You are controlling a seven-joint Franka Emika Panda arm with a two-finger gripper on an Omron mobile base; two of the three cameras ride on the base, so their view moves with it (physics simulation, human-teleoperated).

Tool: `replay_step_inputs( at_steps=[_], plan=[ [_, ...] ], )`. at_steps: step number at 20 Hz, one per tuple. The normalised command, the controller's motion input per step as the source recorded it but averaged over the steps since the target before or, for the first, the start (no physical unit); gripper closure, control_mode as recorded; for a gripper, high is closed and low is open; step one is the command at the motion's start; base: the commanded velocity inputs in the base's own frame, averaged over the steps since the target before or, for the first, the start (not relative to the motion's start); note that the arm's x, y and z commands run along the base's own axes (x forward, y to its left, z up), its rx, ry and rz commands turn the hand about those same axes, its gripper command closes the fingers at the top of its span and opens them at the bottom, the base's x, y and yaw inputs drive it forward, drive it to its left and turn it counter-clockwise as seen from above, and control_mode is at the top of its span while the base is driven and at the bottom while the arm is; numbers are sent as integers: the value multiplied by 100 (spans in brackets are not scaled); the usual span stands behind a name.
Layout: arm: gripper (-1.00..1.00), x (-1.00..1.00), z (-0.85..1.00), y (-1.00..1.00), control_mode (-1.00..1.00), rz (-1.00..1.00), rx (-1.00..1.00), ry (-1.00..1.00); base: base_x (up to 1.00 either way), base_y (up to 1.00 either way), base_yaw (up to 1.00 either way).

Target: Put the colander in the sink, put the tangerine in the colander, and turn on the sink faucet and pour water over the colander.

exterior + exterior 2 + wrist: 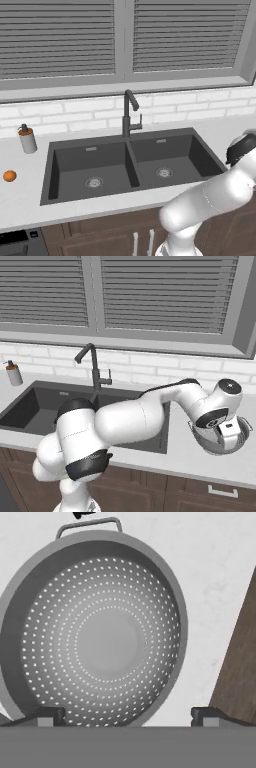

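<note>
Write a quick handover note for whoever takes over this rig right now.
Gripper: open, holding nothing, poised over the colander's rim.
Colander: on the counter right of the sink, empty.
Tangerine: on the counter left of the sink.
Sink faucet: no water running.
Done: nothing yet.
Left: grasp colander, place in sink; add tangerine; turn on faucet over the colander.

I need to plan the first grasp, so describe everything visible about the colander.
The colander is a round, shallow bowl of silvery grey metal, its inside dotted with rings of fine holes around a plain centre. A thin wire loop handle shows at its rim. It is empty and sits upright on the light counter, right of the sink, near the front edge. The open gripper hangs just above it, fingertips straddling one side of the rim; contact cannot be told.
</note>
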Motion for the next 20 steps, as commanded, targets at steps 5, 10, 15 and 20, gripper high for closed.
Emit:
replay_step_inputs(
  at_steps=[5, 10, 15, 20],
  plan=[
    [-100, 17, -22, -24, -100, 0, 6, 1, 0, 0, 0],
    [-100, -6, -27, -4, -100, -1, 0, 0, 0, 0, 0],
    [-100, -25, 0, 0, -100, -6, 0, 2, 0, 0, 0],
    [-100, -9, -29, 2, -100, -6, 0, 4, 0, 0, 0]
  ],
)
